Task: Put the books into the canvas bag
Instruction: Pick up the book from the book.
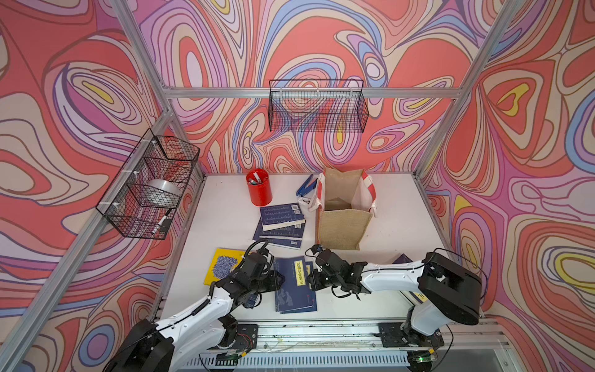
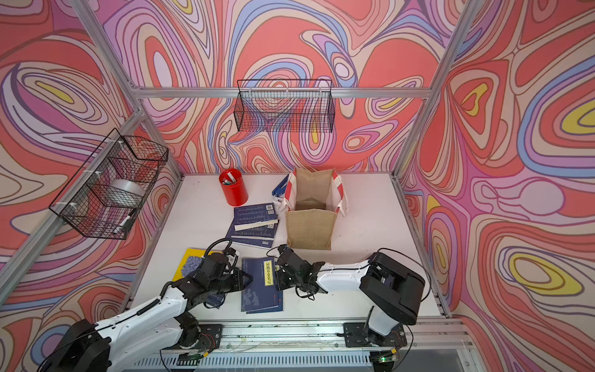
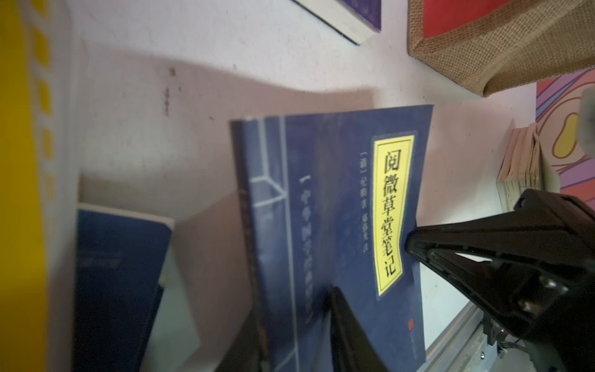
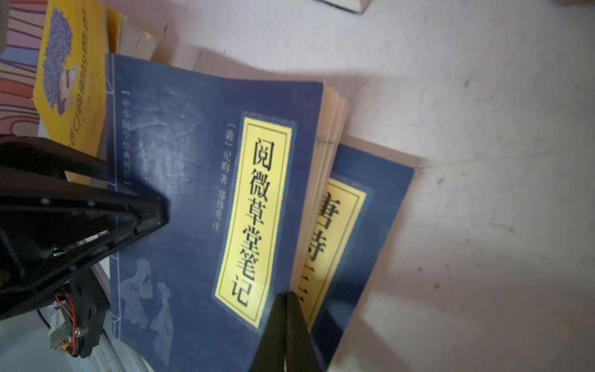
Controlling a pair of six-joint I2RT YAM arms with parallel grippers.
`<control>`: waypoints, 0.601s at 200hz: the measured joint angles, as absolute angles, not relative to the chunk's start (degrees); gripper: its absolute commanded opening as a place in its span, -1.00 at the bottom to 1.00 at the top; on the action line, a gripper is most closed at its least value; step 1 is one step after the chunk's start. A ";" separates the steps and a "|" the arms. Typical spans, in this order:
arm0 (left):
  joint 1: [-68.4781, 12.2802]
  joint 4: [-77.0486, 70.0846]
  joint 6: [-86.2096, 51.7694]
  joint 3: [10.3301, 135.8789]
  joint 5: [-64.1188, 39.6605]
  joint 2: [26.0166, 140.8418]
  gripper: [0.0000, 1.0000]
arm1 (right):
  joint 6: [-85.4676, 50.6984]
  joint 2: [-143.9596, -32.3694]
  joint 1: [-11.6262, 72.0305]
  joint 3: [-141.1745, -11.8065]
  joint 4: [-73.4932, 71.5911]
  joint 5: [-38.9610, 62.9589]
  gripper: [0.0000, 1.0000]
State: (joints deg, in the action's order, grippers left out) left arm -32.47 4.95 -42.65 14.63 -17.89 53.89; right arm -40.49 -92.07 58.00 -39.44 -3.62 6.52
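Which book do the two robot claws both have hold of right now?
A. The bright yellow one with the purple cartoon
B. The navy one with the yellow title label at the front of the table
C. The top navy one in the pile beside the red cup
B: in both top views the left gripper and the right gripper sit at opposite edges of the navy book, and the wrist views show their fingers on its cover.
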 measured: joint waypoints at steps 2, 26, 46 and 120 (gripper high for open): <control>-32.47 4.75 -42.65 14.66 -18.09 53.78 -1.00 | -40.42 -92.09 57.95 -39.44 -3.68 6.61 -0.72; -32.62 5.48 -42.04 15.44 -18.24 51.96 -1.00 | -39.83 -92.36 57.84 -38.61 -5.96 8.43 -0.12; -32.69 8.91 -40.34 17.43 -18.17 48.01 -1.00 | -39.97 -90.04 56.10 -34.94 -11.40 13.19 0.31; -32.69 11.42 -33.06 22.72 -21.93 30.89 -1.00 | -35.55 -70.98 47.11 -30.22 -15.25 25.93 0.72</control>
